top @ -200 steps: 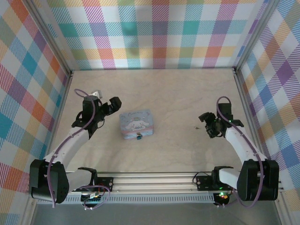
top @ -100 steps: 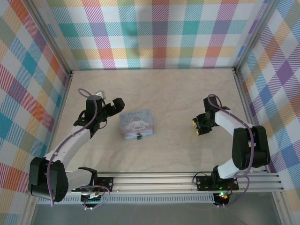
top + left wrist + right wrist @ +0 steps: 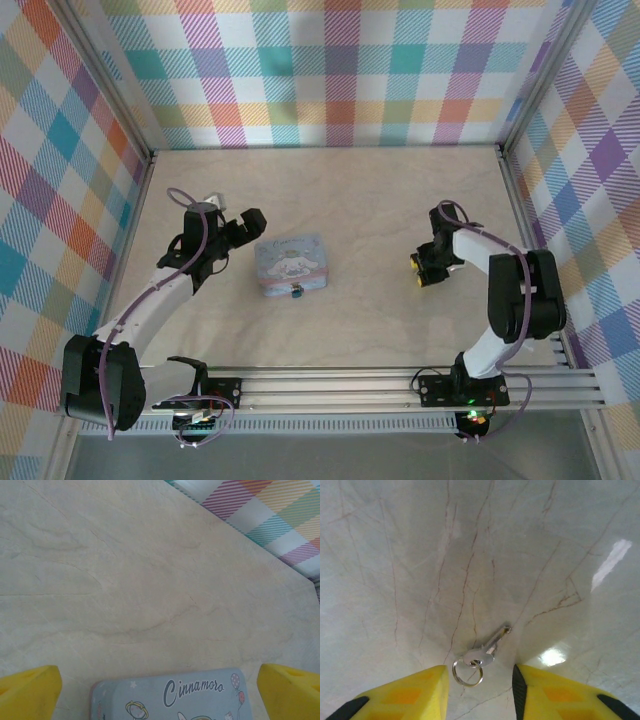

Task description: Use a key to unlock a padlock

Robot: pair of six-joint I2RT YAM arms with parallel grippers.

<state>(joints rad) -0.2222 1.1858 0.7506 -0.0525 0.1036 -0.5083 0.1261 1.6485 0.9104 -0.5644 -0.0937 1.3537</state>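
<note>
only txt i can read: "cinnamoro", dark blue cursive, printed on the lid of the pale blue tin [image 3: 170,700], near its upper edge in left wrist cam.

Pastel plaid walls [image 3: 340,70] enclose a pale marble-patterned tabletop [image 3: 370,200] on three sides.

Tin [image 3: 290,265] noted as bulky obstacle left of centre. Bare table [image 3: 370,200] left open behind, right of it. Key [image 3: 487,652] hemmed closely by right gripper [image 3: 480,675] fingers.
</note>
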